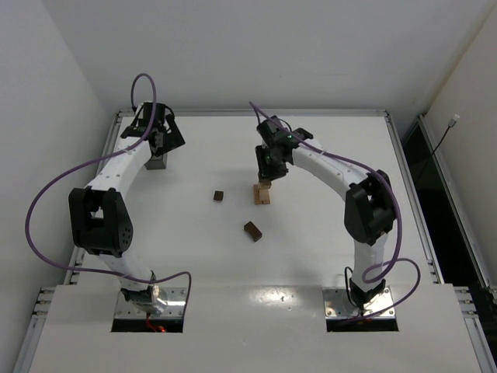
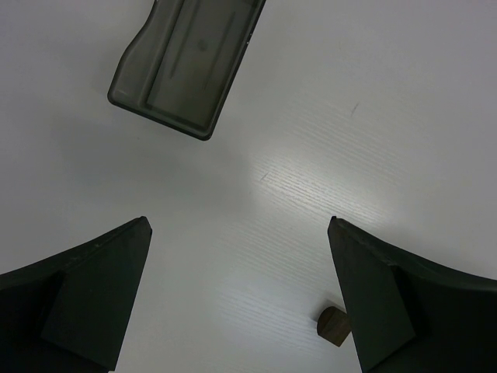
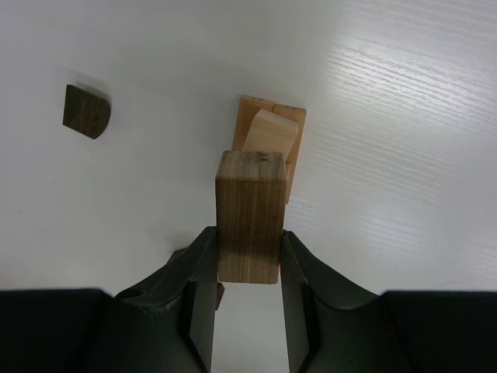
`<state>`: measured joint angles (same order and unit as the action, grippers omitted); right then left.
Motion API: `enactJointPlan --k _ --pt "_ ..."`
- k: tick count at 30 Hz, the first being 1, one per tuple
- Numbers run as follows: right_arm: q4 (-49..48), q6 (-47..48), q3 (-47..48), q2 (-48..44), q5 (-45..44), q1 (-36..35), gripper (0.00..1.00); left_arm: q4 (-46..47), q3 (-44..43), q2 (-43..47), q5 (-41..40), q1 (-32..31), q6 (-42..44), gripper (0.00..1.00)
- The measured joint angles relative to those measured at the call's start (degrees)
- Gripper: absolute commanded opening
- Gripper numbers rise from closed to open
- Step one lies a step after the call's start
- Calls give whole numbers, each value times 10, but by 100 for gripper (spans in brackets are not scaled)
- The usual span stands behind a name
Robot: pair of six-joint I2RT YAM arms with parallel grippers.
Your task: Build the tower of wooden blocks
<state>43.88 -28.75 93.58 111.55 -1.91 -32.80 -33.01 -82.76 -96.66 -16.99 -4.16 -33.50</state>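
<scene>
The tower (image 1: 264, 193) is a short tan stack at mid-table. From the right wrist it shows as a tan base (image 3: 293, 123) with a rounded tan block (image 3: 268, 132) on top. My right gripper (image 3: 247, 233) hangs just above it, shut on an upright light brown wood block (image 3: 250, 198). Two dark brown blocks (image 1: 219, 196) (image 1: 252, 231) lie loose to the tower's left and front-left. One of them (image 3: 86, 111) also shows in the right wrist view. My left gripper (image 2: 238, 225) is open and empty at the back left. A small dark block (image 2: 331, 324) lies well away from its right finger.
A grey translucent box (image 2: 186, 62) lies on the table just beyond the left gripper, also seen from above (image 1: 158, 161). A raised metal rim (image 1: 256, 113) runs along the table's far edge, with white walls behind and at both sides.
</scene>
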Motion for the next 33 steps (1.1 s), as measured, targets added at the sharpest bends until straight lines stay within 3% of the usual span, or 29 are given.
enactJointPlan --k 30,31,33 --pt "18 -28 25 80 -24 -11 0 0 0 -9 2 0 0 96" --pt "18 -28 27 81 -24 -11 1 0 0 -10 2 0 0 96" --pt "18 -28 30 82 -24 -11 12 0 0 -10 2 0 0 96"
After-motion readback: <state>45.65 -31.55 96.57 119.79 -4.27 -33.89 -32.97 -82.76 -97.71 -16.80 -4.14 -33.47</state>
